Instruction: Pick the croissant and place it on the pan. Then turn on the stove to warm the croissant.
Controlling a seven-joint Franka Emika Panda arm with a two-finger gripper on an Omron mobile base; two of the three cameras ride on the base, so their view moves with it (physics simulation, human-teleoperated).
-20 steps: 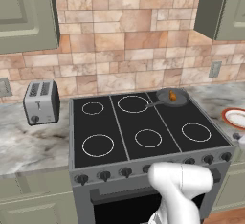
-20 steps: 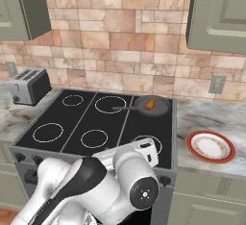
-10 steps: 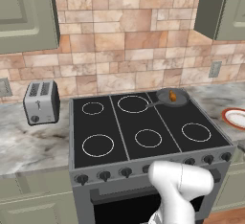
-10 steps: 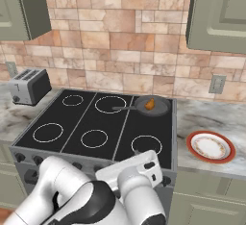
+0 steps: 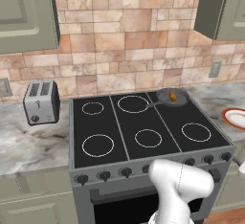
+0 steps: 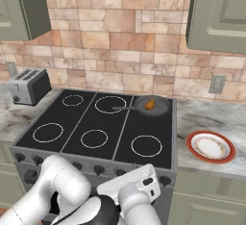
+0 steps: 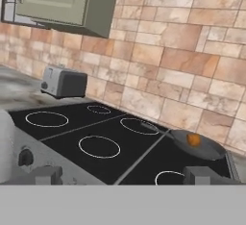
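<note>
Lower now, the white arm has swung down before the knobs — gripper [image 7: 122, 175] tips wide apart, empty. Lumpy orange croissant [image 5: 172, 95] sits in the round dark pan [image 5: 172, 97] on the glossy black stove [image 5: 143, 128].

The croissant [image 6: 150, 104] sits in the pan [image 6: 153, 106] on the stove's [image 6: 96, 128] back right burner, plate [image 6: 210, 146] alongside.

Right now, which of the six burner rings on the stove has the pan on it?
The back right one: the pan with the croissant covers it; the other five rings lie bare.
</note>
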